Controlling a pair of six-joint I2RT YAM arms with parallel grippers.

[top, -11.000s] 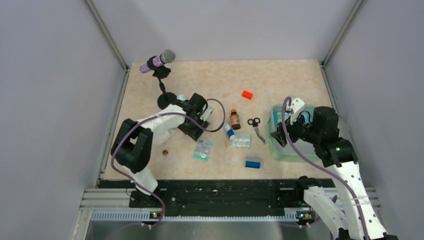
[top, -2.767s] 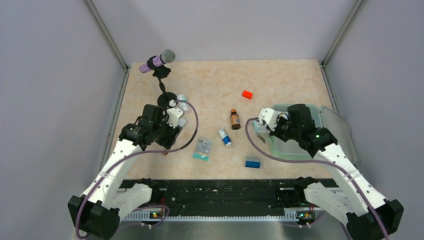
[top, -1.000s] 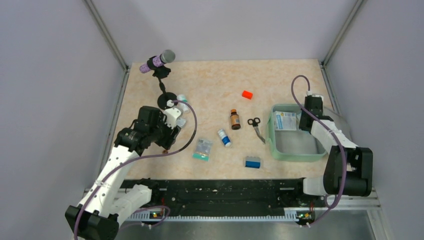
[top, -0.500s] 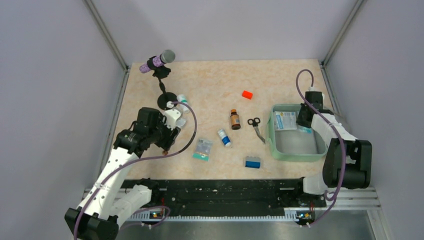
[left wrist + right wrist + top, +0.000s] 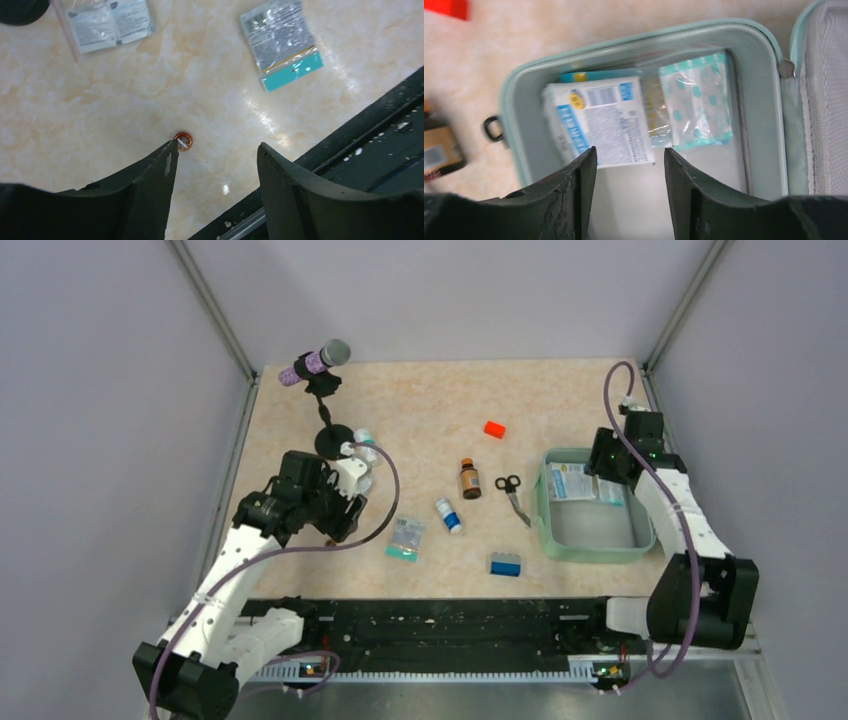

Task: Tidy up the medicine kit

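Note:
The medicine kit point(image 5: 541, 510) lies open at the right, a mint-green case point(image 5: 624, 42) with its lid point(image 5: 824, 100) folded out to the right. In its far end lie a white printed packet point(image 5: 599, 120) and a clear teal-dotted pouch point(image 5: 691, 110). My right gripper point(image 5: 630, 150) hangs open above the kit's far part point(image 5: 605, 462), nothing between its fingers. My left gripper point(image 5: 335, 525) stands open over the table at the left point(image 5: 217, 145), holding nothing. A small copper-coloured ring point(image 5: 183, 141) lies at its left fingertip.
On the table lie a silver-and-teal sachet point(image 5: 404, 538), a small white-and-blue bottle point(image 5: 449, 514), a brown bottle point(image 5: 469, 479), scissors point(image 5: 512, 495), an orange-red block point(image 5: 494, 429) and a blue block point(image 5: 506, 564). A microphone stand point(image 5: 322, 390) stands at the back left. A clear pouch point(image 5: 107, 22) lies beyond my left gripper.
My right gripper has opened and drawn back toward the far rim of the kit, leaving the clear pouch inside. The left arm has risen and moved to the left.

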